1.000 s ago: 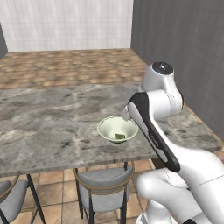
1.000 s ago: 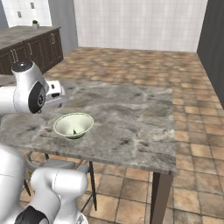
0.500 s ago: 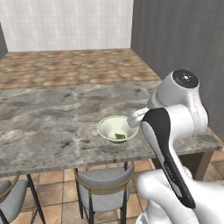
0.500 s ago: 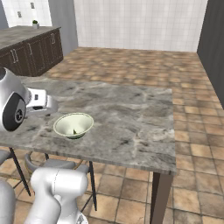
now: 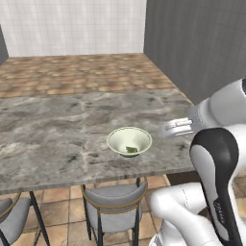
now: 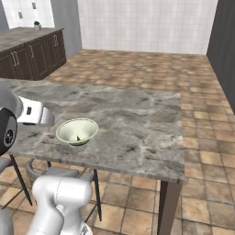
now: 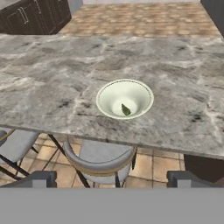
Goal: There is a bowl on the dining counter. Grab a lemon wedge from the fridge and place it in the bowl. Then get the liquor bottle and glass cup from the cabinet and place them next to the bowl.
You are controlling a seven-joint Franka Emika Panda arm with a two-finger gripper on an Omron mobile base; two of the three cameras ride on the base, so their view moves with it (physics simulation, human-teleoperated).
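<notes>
Landmark: bowl [image 7: 124, 99], pale cream with a green-tinged rim, upright on the counter [image 5: 57, 129], near the counter's front edge.

Item 1, lemon wedge [image 7: 126, 109]: a small greenish sliver lying at the bottom of the bowl, a little off centre. In the left base view it sits low against the inner wall [image 5: 130, 149].

Item 2, counter: grey-beige marbled slab, the bowl the only thing resting on it. The stone runs far past the bowl on either side and behind it.

Item 3, my gripper [image 7: 112, 180]: jaws spread wide, nothing between them. My two dark fingertips [image 7: 40, 179] stand at the lower edge of the hand view, pulled back from the counter's front edge and well short of the bowl, touching nothing. From the left base view my hand [image 5: 177, 128] hangs beside the bowl, seen against the countertop.

Item 4, stool [image 7: 99, 160]: grey padded seat with a curved tan-rimmed back, tucked under the counter edge directly in front of the bowl. A second stool [image 5: 13, 218] stands further along the same edge.

Item 5, dark brown drawer units [image 6: 32, 54]: beyond the counter, well apart from the bowl, with a small potted plant [image 6: 36, 24] on their marbled top.

Item 6, floor [image 6: 202, 151]: brown tiles all round the counter.
</notes>
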